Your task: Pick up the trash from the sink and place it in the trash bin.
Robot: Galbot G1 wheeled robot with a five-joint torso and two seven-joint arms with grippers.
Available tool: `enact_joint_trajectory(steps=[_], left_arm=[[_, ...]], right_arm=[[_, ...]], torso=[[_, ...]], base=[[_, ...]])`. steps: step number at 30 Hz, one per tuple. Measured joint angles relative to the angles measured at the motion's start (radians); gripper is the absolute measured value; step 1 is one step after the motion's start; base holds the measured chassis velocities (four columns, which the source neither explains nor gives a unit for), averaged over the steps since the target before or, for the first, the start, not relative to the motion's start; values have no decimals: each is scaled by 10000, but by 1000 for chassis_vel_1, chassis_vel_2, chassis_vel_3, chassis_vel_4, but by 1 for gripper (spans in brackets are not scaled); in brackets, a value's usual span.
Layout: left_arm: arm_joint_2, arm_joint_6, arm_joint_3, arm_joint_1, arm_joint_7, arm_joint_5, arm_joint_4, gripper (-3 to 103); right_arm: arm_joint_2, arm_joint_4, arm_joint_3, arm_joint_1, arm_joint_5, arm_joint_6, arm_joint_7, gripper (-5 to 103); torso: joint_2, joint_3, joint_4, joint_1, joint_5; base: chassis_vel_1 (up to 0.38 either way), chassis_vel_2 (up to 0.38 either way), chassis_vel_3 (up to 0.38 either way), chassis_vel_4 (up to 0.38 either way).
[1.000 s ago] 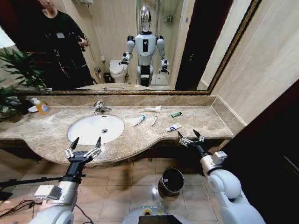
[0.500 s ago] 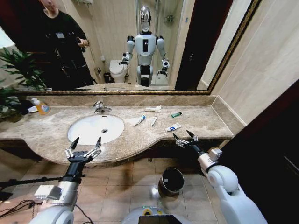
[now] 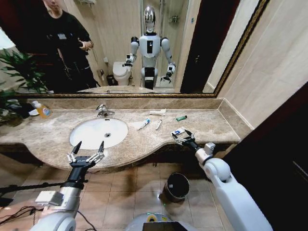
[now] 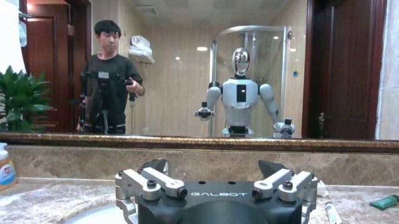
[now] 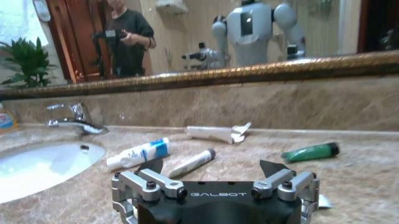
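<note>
The trash lies on the marble counter to the right of the sink [image 3: 84,139], not in the basin. It is a white tube with a blue end [image 3: 143,123] [image 5: 138,153], a slim white tube [image 3: 158,124] [image 5: 192,162], a white packet [image 3: 158,112] [image 5: 215,133], a green piece [image 3: 181,118] [image 5: 310,151] and a second blue-ended tube [image 3: 178,130]. My right gripper [image 3: 181,136] [image 5: 212,168] is open, just above the counter and right by that second tube. At the counter's front edge before the sink, my left gripper [image 3: 86,151] [image 4: 213,167] is open and holds nothing. The trash bin [image 3: 177,186] stands on the floor below the counter.
A chrome faucet [image 3: 102,110] [image 5: 72,121] stands behind the basin, with an orange-yellow soap bottle [image 3: 43,110] and a green plant [image 3: 17,72] at the far left. A mirror runs along the back wall. A side wall closes the counter's right end.
My right arm has reached forward and left, from off the counter's front edge onto the counter by the near tube. The left arm has not moved.
</note>
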Motion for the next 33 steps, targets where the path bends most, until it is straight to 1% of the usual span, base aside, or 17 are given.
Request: enact_joint_trajectory(steps=[3,6,8,12,22,24,25,26,30,31,32,33], left_arm=[[0,0,0,0,0,0,0,100],[-1,0,0,0,0,0,0,100],[-1,0,0,0,0,0,0,100],[0,0,0,0,0,0,0,100],[-1,0,0,0,0,0,0,100],[0,0,0,0,0,-1,0,100],[0,0,0,0,0,0,0,100],[0,0,0,0,0,0,0,100],[0,0,0,0,0,0,0,100],[0,0,0,0,0,0,0,100],[0,0,0,0,0,0,0,100],[0,0,0,0,0,0,0,100]], right_arm=[[42,-534,-445,506,2,-67,17,100],[106,-903,-656,786,-2,-151,25,100],[160,-1346,-828,1086,-16,-345,19,100],[180,-1741,-917,1329,-52,-603,-4,100],[245,-2052,-1006,1495,-167,-620,7,100],[242,-2037,-1006,1498,-203,-613,22,101],[237,-2015,-998,1498,-216,-612,29,97],[237,-2015,-998,1498,-216,-612,29,97],[217,-1965,-950,1501,-337,-603,35,76],[217,-1965,-950,1501,-337,-603,35,76],[223,-1965,-944,1501,-360,-598,37,71],[226,-1965,-943,1501,-374,-595,39,71]], torso=[[0,0,0,0,-2],[0,0,1,0,-2],[0,0,2,0,-2],[0,0,0,0,-2],[0,-1,0,0,-2],[0,-1,0,0,-2],[0,0,0,0,-2],[0,0,0,0,-2],[0,-1,0,-1,-2],[0,-1,0,-1,-2],[0,-1,0,-1,-2],[0,-1,0,-1,-2]], base=[[0,0,0,0],[0,0,0,0],[0,0,0,0],[0,0,0,0],[0,0,0,0],[0,0,0,0],[0,0,0,0],[0,0,0,0],[0,0,0,0],[0,0,0,0],[0,0,0,0],[0,0,0,0]])
